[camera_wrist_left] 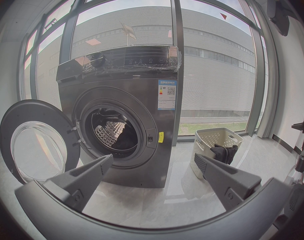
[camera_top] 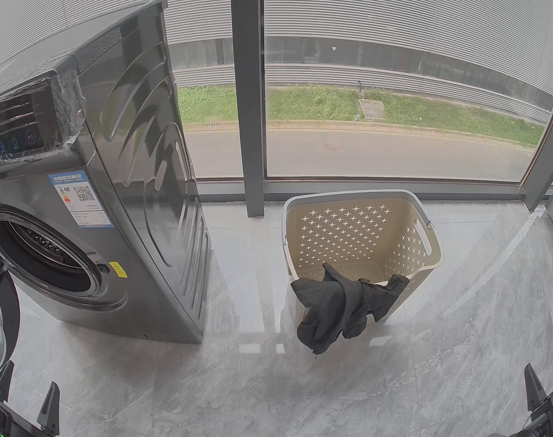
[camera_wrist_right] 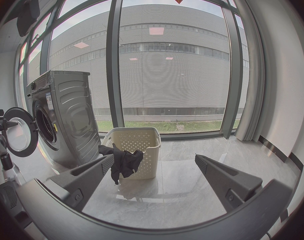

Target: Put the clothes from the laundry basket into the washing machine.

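Note:
A beige laundry basket (camera_top: 422, 238) stands on the floor by the window, with a dark garment (camera_top: 340, 308) draped over its near rim and hanging outside. To its left sits the grey washing machine (camera_top: 137, 171), its round door (camera_wrist_left: 38, 140) swung open and the drum (camera_wrist_left: 113, 134) exposed. My left gripper (camera_top: 24, 392) is low at the left, open and holding nothing, in front of the machine. My right gripper (camera_top: 549, 371) is low at the right, open and holding nothing, well short of the basket (camera_wrist_right: 138, 144) and garment (camera_wrist_right: 123, 162).
Tall window panes and a dark frame post (camera_top: 247, 92) stand behind the basket and machine. Pale marble floor (camera_top: 240, 371) lies open between my grippers and the basket. A curtain (camera_wrist_right: 255, 84) hangs at the right wall.

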{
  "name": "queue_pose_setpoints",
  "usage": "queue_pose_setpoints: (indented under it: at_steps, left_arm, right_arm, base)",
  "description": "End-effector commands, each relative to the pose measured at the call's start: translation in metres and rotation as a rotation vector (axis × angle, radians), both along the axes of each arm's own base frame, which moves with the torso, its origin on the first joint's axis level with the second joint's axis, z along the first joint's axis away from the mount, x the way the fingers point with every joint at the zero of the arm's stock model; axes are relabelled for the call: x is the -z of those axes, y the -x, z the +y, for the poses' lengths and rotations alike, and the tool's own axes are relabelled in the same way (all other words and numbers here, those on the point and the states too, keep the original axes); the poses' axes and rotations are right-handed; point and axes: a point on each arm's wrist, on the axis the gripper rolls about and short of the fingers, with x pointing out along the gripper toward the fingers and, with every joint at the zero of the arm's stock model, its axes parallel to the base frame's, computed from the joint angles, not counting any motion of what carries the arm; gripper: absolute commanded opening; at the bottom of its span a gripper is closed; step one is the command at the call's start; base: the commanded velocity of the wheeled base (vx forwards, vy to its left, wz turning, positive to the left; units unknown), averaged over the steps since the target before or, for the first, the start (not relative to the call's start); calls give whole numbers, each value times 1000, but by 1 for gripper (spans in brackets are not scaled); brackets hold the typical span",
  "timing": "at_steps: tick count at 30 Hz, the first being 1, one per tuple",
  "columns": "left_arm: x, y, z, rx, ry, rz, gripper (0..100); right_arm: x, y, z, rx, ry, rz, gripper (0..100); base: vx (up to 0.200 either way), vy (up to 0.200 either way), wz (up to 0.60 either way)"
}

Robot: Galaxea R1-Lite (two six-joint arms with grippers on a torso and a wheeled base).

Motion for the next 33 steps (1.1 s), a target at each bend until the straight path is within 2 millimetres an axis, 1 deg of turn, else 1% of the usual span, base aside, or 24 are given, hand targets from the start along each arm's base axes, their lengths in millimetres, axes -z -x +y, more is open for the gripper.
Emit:
queue_pose_setpoints:
  at_steps: [1,6,18,33]
  left_arm:
    - [5,0,0,0,0,2,100]
    - [5,0,0,0,0,1,100]
    - [5,0,0,0,0,1,100]
    - [5,0,0,0,0,1,100]
  right_arm:
    - [5,0,0,0,0,2,100]
    - [5,0,0,0,0,2,100]
    - [5,0,0,0,0,2,100]
    - [5,0,0,0,0,2,100]
  base:
    - [0,0,0]
    - [0,0,0]
    - [0,-200,0]
    - [0,0,0]
